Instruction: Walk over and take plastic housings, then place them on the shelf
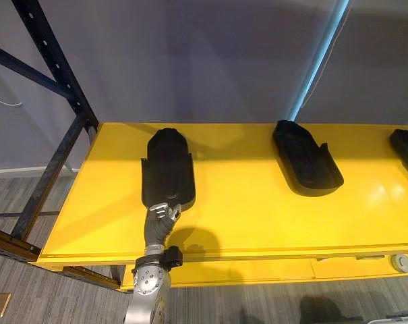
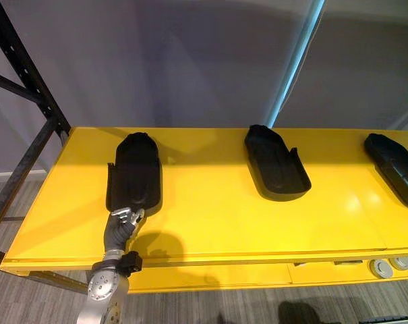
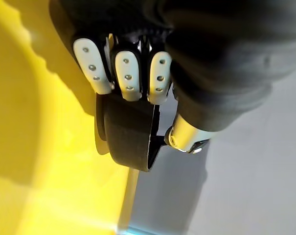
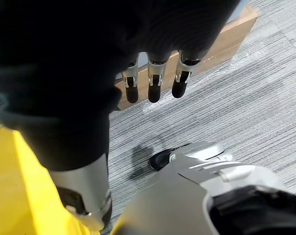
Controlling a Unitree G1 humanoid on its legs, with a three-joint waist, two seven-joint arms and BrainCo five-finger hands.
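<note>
Three black plastic housings lie on the yellow shelf (image 1: 257, 216): one at the left (image 1: 166, 169), one in the middle (image 1: 306, 158), and one at the right edge (image 2: 396, 165). My left hand (image 1: 160, 220) reaches up from below to the near end of the left housing, which rests flat on the shelf. In the left wrist view its fingers (image 3: 128, 73) are curled over that housing's end (image 3: 128, 139), with the thumb (image 3: 187, 139) on the other side. My right hand (image 4: 155, 83) hangs over the carpet, fingers relaxed and holding nothing.
A dark steel rack upright (image 1: 55, 74) with a diagonal brace stands at the shelf's left end. A grey wall with a light-blue strip (image 1: 318, 61) rises behind. Two grey round parts (image 1: 402, 263) sit below the shelf's front right. A cardboard box (image 4: 236, 34) lies on the floor.
</note>
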